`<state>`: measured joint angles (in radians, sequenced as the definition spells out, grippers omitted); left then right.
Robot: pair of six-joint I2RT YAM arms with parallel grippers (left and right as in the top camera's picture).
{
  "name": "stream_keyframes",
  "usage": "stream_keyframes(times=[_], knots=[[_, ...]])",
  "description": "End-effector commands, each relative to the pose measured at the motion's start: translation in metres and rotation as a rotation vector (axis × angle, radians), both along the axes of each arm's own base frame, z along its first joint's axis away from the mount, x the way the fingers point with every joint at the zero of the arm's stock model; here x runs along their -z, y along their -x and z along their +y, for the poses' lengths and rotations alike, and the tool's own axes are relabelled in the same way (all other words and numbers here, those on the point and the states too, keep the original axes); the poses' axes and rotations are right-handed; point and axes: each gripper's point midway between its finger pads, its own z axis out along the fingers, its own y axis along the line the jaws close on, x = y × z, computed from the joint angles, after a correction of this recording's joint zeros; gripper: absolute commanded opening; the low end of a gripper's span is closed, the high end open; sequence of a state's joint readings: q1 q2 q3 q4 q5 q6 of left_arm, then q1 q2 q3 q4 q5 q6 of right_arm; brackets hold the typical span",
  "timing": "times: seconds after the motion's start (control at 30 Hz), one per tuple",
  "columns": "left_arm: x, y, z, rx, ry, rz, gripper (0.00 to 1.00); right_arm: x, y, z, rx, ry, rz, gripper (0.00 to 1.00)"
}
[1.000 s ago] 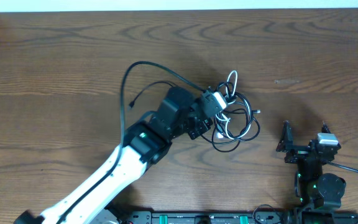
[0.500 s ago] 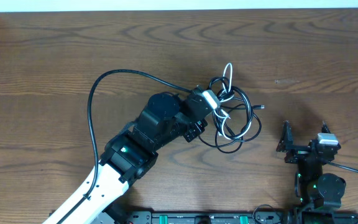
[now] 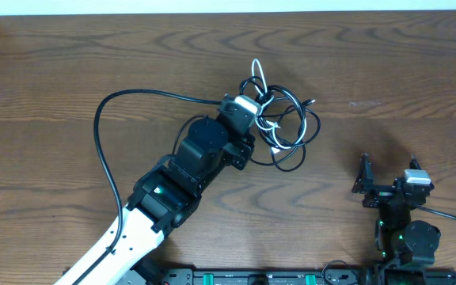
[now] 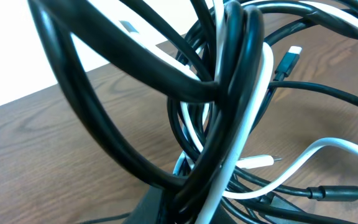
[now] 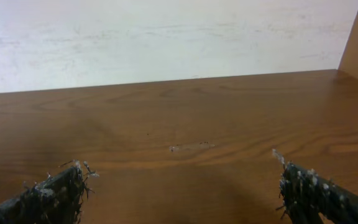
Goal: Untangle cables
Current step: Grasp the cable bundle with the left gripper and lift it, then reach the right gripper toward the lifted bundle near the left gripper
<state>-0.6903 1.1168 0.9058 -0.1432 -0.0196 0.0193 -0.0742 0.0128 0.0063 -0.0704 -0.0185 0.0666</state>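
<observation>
Right gripper (image 5: 179,163): jaws spread as wide as they go, holding nothing. It sits near the base, well apart from the knot, so nothing pins the cables down.
Left gripper (image 3: 253,120): jaws clamped shut on several black and white strands at once, at the knot's left side.
Cables (image 3: 290,131): one knot at mid-table. Black loops wrap the white cable (image 4: 253,93). I cannot tell whether the knot is lifted clear of the table (image 3: 370,47).
Grip risk: with several strands held together, a pull would likely drag the whole knot and tighten it.
Plug (image 4: 294,56): it pokes through the loops and could snag on a pull.
Long black loop (image 3: 101,134): it sweeps left round the arm and could catch there or go taut.
</observation>
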Motion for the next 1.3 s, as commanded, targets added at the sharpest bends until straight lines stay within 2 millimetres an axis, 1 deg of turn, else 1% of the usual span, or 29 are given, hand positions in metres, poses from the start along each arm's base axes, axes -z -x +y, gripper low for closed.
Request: stream_keyframes(times=[0.0, 0.13, 0.27, 0.37, 0.57, 0.63, 0.77, 0.8, 0.87, 1.03, 1.17, 1.27], knots=[[-0.017, -0.004, 0.004, -0.048, 0.048, -0.016, 0.08, 0.001, 0.000, -0.001, 0.004, 0.013, 0.005, 0.99], [-0.006, -0.001, 0.009, -0.066, 0.027, 0.026, 0.08, 0.001, 0.000, -0.001, 0.004, 0.013, 0.005, 0.99], [-0.008, -0.007, 0.018, -0.166, 0.084, 0.050, 0.08, 0.001, 0.000, -0.001, 0.004, 0.013, 0.005, 0.99], [-0.008, -0.007, 0.018, -0.181, 0.108, 0.065, 0.07, 0.001, 0.000, 0.000, 0.003, 0.013, 0.005, 0.99], [0.004, -0.001, 0.021, -0.192, 0.097, 0.122, 0.07, 0.001, 0.000, -0.001, 0.004, 0.013, 0.005, 0.99], [0.003, -0.002, 0.021, -0.207, 0.123, 0.135, 0.08, 0.001, 0.000, 0.000, 0.004, 0.013, 0.005, 0.99], [-0.004, -0.007, 0.017, -0.208, 0.161, 0.112, 0.07, 0.000, 0.000, -0.003, 0.017, 0.028, 0.001, 0.99], [-0.003, -0.007, 0.017, -0.209, 0.157, 0.116, 0.07, -0.001, 0.001, -0.008, 0.045, 0.035, -0.003, 0.99], [0.000, -0.006, 0.017, -0.210, 0.151, 0.123, 0.07, -0.001, 0.001, -0.010, 0.060, 0.036, -0.002, 0.99], [-0.001, -0.007, 0.017, -0.218, 0.165, 0.130, 0.07, 0.000, 0.001, -0.010, 0.059, 0.035, 0.001, 0.99], [0.000, -0.007, 0.017, -0.217, 0.164, 0.130, 0.07, -0.020, 0.000, -0.005, 0.035, -0.041, -0.085, 0.99], [0.001, -0.006, 0.018, -0.218, 0.159, 0.136, 0.07, -0.039, 0.000, -0.002, 0.012, -0.195, -0.172, 0.99]])
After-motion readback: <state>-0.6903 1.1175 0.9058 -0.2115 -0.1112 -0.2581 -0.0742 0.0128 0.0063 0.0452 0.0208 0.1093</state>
